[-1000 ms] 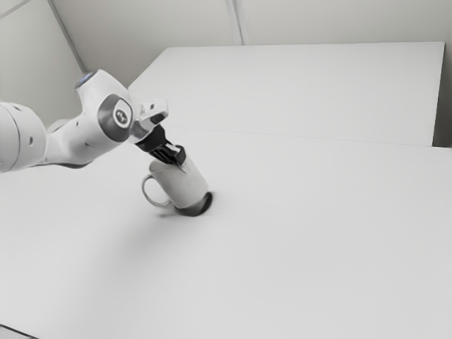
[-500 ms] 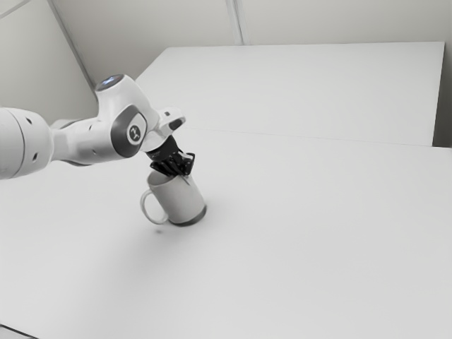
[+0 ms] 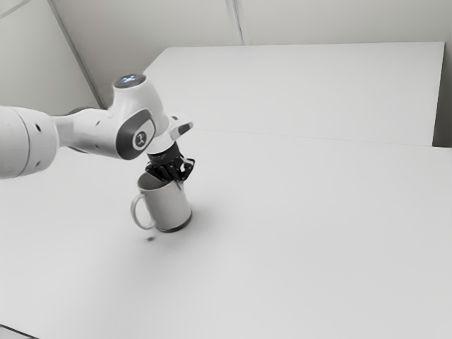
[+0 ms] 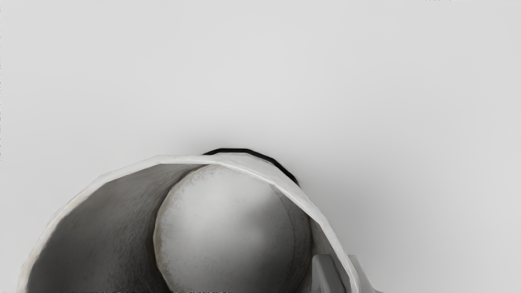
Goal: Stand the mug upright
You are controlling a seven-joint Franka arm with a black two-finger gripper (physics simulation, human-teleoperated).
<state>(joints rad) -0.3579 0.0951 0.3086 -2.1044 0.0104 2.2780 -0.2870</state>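
Observation:
The white mug (image 3: 168, 206) stands nearly upright on its dark base, tipped slightly, its handle toward the exterior view's left. My black gripper (image 3: 179, 183) is over its mouth at the rim on the exterior view's right. Looking into the mug (image 4: 232, 228) from the wrist, I see its inner wall and round bottom. There my gripper (image 4: 346, 272) has one finger inside the mug and the other outside, pinching the wall between them. The lower part of the mouth is cut off in that view.
The white table (image 3: 304, 233) spreads around the mug. Behind it is another white surface (image 3: 304, 85), with pale walls beyond. A dark-edged item (image 3: 18, 332) lies at the exterior view's near left corner.
The mug has swung from a strong tilt to almost upright and shifted toward the exterior view's left. My hand has turned with it, its wrist now steeper above the rim.

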